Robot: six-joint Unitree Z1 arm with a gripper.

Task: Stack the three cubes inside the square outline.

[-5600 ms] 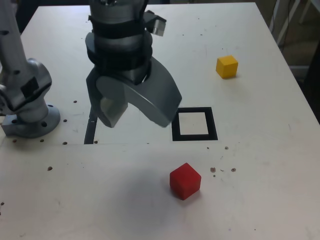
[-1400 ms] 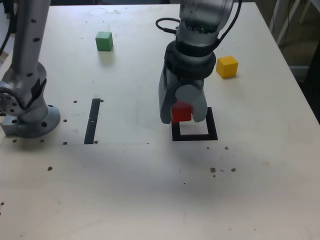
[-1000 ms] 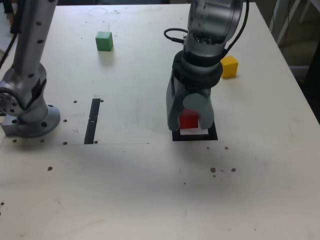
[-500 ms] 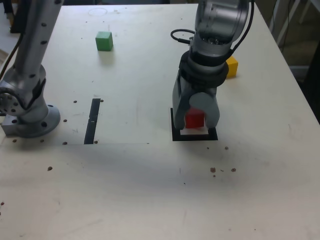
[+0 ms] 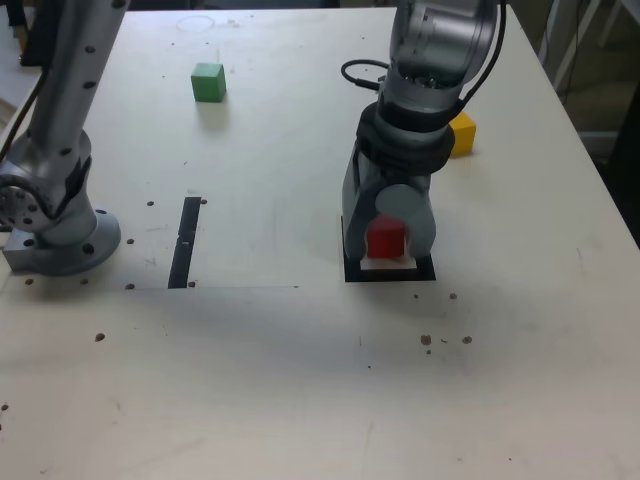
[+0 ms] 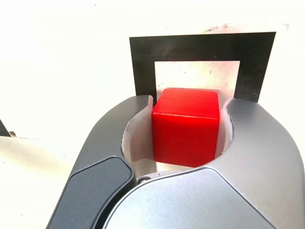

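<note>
The red cube (image 5: 386,238) (image 6: 187,126) is held just above the white centre of the square outline (image 5: 424,270) (image 6: 200,47). My gripper (image 5: 388,250) (image 6: 188,105) stands upright over it, with a jaw lying close along each side of the cube, shut on it. In the exterior view the yellow cube (image 5: 463,134) sits behind the arm to the right, partly hidden by it. The green cube (image 5: 208,82) lies at the far left of the table.
The arm's grey base (image 5: 55,235) is bolted at the exterior view's left edge. A narrow black strip (image 5: 185,242) lies between the base and the outline. Small dark specks dot the white tabletop (image 5: 300,380) near the front.
The gripper has carried the red cube away from the exterior camera to just above the outline's centre. In the last half second it barely moved; the cube sits slightly lower.
</note>
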